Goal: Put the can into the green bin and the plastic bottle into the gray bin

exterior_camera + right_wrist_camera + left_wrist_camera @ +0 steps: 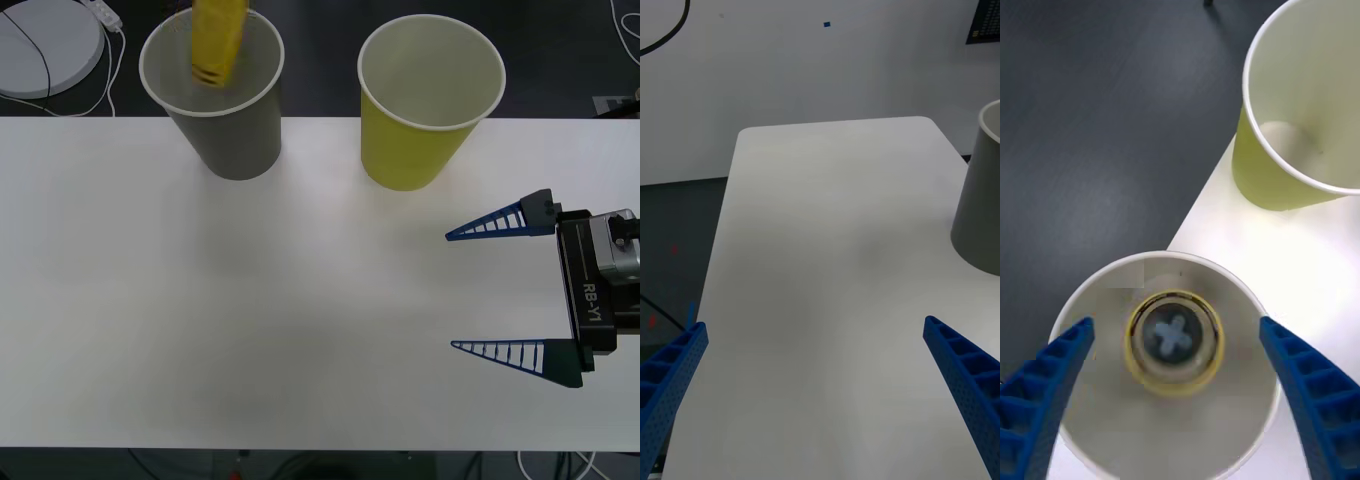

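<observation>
Fingers of my right gripper [495,286] are spread wide in the front view, held high over the white table [250,320] at its right side. I see the plastic bottle [218,45] in the mouth of the gray bin [225,125], with the green bin [420,130] just beside it. On the right wrist view, I see bare tabletop between the parted fingers. On the left wrist view, my left gripper [1176,375] hangs above the gray bin, fingers apart, the bottle directly below them
</observation>
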`<state>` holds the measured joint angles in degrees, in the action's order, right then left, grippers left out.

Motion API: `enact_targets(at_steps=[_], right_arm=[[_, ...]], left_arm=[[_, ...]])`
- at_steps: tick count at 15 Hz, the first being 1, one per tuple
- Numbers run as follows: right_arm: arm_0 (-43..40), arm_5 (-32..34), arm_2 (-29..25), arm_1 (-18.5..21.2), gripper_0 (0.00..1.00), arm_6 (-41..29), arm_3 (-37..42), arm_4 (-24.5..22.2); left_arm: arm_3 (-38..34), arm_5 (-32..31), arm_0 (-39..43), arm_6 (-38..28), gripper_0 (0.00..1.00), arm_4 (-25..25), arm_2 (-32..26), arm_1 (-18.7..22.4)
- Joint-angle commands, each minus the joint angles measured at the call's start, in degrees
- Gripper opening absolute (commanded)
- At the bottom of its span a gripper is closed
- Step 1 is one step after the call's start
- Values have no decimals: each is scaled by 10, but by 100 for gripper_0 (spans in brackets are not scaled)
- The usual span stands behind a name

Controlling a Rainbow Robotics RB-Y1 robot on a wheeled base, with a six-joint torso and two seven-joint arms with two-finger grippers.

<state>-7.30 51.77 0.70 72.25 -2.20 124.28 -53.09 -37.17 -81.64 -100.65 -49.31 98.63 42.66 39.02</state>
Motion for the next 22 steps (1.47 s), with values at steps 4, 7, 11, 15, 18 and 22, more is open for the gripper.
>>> enact_targets(at_steps=[4, 7, 11, 15, 18, 22], right_arm=[[0, 0, 0, 0, 100, 0, 0, 0], [0, 0, 0, 0, 100, 0, 0, 0], [0, 0, 0, 0, 100, 0, 0, 0], [0, 0, 0, 0, 100, 0, 0, 0], [0, 0, 0, 0, 100, 0, 0, 0], [0, 0, 0, 0, 100, 0, 0, 0]], left_arm=[[0, 0, 0, -1, 100, 1, 1, 0], [0, 1, 1, -3, 100, 1, 1, 0], [-1, 0, 1, -2, 100, 0, 1, 0], [-17, -2, 1, 6, 100, -33, 30, 18], [-52, -2, 1, 7, 100, -82, 73, 51], [-153, 10, 45, -7, 100, -143, 88, 119]])
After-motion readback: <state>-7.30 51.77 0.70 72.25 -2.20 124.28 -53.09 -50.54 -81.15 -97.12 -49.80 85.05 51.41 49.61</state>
